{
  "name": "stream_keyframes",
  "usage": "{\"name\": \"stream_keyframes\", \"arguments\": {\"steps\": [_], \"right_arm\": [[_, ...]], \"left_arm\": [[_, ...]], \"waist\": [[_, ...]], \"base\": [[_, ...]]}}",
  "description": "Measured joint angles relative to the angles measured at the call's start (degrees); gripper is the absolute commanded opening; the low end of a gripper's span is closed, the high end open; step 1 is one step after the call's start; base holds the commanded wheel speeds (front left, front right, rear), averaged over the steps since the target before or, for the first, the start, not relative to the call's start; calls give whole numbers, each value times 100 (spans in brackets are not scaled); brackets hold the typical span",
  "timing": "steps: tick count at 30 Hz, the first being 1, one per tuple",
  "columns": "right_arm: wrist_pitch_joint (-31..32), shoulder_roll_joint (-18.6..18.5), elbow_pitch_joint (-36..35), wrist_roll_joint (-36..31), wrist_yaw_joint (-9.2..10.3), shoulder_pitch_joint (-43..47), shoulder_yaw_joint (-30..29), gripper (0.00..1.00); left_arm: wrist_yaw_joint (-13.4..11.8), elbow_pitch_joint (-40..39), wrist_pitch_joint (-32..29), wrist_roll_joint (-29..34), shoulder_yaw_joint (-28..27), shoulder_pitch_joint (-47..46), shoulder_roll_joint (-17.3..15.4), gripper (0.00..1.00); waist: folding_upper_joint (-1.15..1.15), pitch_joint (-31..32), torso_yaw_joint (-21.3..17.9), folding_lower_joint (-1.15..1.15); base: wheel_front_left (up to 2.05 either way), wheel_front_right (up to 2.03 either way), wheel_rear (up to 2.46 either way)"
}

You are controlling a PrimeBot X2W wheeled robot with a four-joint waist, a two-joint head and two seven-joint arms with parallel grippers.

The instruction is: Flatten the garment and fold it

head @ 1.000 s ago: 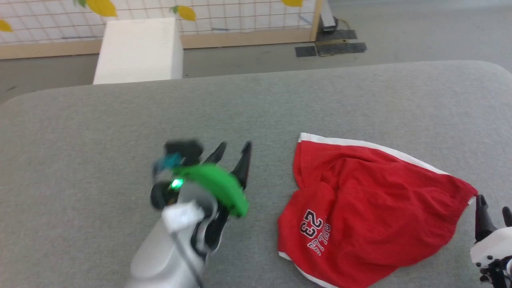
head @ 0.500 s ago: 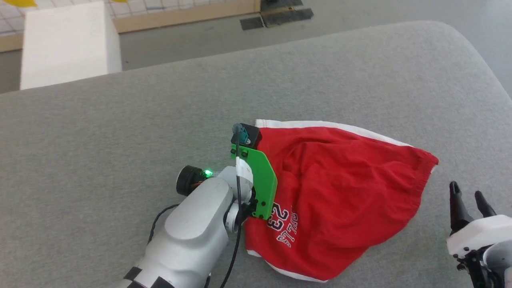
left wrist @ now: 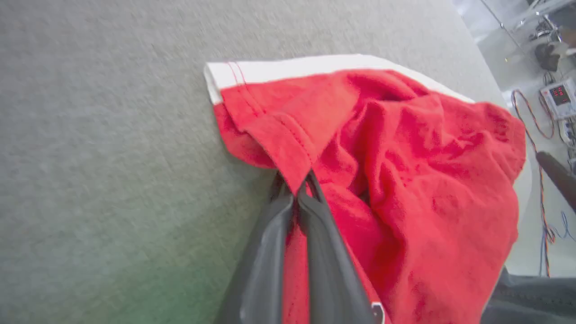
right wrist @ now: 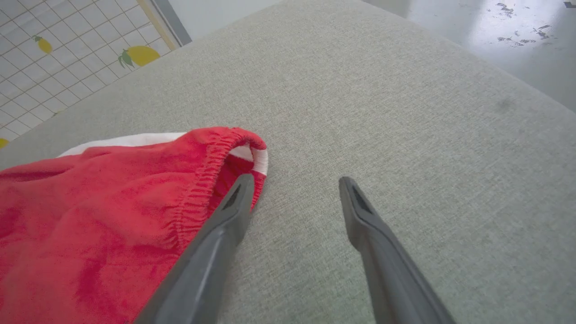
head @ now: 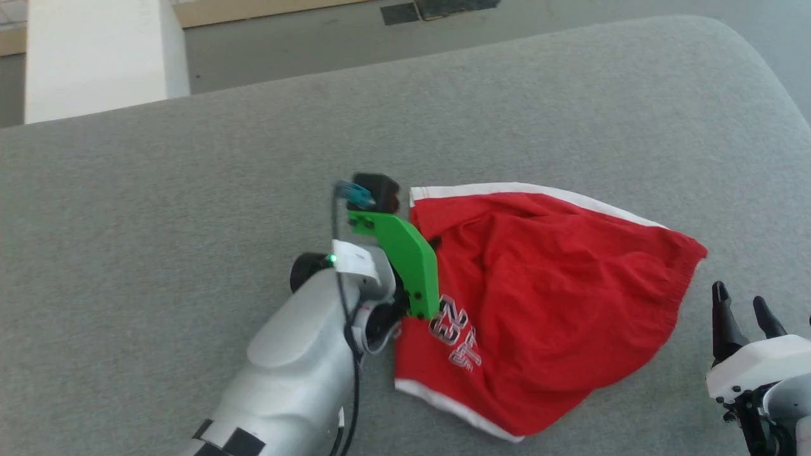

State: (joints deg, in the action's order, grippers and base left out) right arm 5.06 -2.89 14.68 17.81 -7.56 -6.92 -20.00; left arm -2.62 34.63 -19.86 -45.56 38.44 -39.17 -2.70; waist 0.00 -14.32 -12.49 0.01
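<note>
The bright red cloth shorts (head: 557, 316) look soft, matt and creased; the grey tabletop (head: 158, 221) has a coarse woven cover; the dark fingers (right wrist: 382, 252) of the right end effector (right wrist: 295, 179) look smooth, dull plastic

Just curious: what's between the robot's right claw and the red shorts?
Only a short bare strip of grey surface between the right gripper and the garment, in the head view.

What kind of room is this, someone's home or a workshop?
Most likely a robot test lab, not a home: the red shorts lie on a grey padded table, loose cables and a meter with red digits lie beyond it, and a lemon-printed grid screen stands behind.
</note>
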Motion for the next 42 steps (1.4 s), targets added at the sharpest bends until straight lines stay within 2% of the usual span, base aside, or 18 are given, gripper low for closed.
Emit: {"name": "stream_keyframes", "arguments": {"steps": [4, 7, 13, 17, 20, 23, 24, 25, 26, 30, 34, 37, 42], "right_arm": [[23, -3, -59, -160, 0, 20, -62, 100], [80, -2, -116, -182, 0, 57, -66, 100], [202, 0, -231, -224, 0, 110, 46, 100], [258, 1, -282, -225, 0, 115, 137, 100], [310, 3, -300, -224, 0, 122, 183, 100], [326, 3, -318, -225, 0, 153, 185, 100], [333, 3, -322, -225, 0, 172, 180, 100], [356, 2, -325, -225, 0, 201, 188, 100], [359, 3, -325, -225, 0, 230, 192, 100], [385, 2, -320, -225, 0, 253, 247, 100], [437, 2, -334, -221, 0, 254, 359, 100], [560, -1, -422, -230, 0, 202, 470, 100], [1132, 1, -553, -508, 0, -350, 945, 100]], "left_arm": [[-23, -332, 495, -285, -493, 12, -64, 0], [-149, -727, 716, -355, -791, 142, -270, 0], [-665, -1597, 839, -646, -1319, 1174, -850, 0], [-1028, -2064, 811, -861, -1468, 2273, -1032, 0], [-1158, -2252, 625, -1012, -1347, 3011, -1054, 0], [-1199, -2461, 449, -1121, -1246, 3334, -1014, 0], [-1216, -2512, 421, -1183, -1241, 3372, -998, 22], [-1267, -2571, 405, -1210, -1244, 3426, -995, 96], [-1301, -2627, 409, -1240, -1271, 3497, -978, 100], [-1383, -2955, 526, -1407, -1536, 3755, -996, 100], [-1432, -3395, 1128, -1383, -2073, 3858, -1137, 100], [-1244, -3619, 1857, -1111, -2346, 3824, -1271, 100], [-923, -3439, 2975, -133, -2210, 3667, -1449, 100]], "waist": [[0, 84, 239, 0], [0, 152, 463, 0], [0, 306, 979, 0], [0, 415, 1291, 0], [0, 486, 1494, 0], [0, 550, 1660, -1], [0, 569, 1700, -1], [0, 595, 1744, -1], [0, 627, 1775, -1], [0, 767, 1824, -1], [0, 860, 1817, -1], [0, 842, 1820, -1], [0, 715, 1836, -1]], "base": [[0, 0, 0], [0, 0, 0], [0, 0, 0], [0, 0, 0], [0, 0, 0], [0, 0, 0], [0, 0, 0], [0, 0, 0], [0, 0, 0], [0, 0, 0], [0, 0, 0], [0, 0, 0], [0, 0, 0]]}}
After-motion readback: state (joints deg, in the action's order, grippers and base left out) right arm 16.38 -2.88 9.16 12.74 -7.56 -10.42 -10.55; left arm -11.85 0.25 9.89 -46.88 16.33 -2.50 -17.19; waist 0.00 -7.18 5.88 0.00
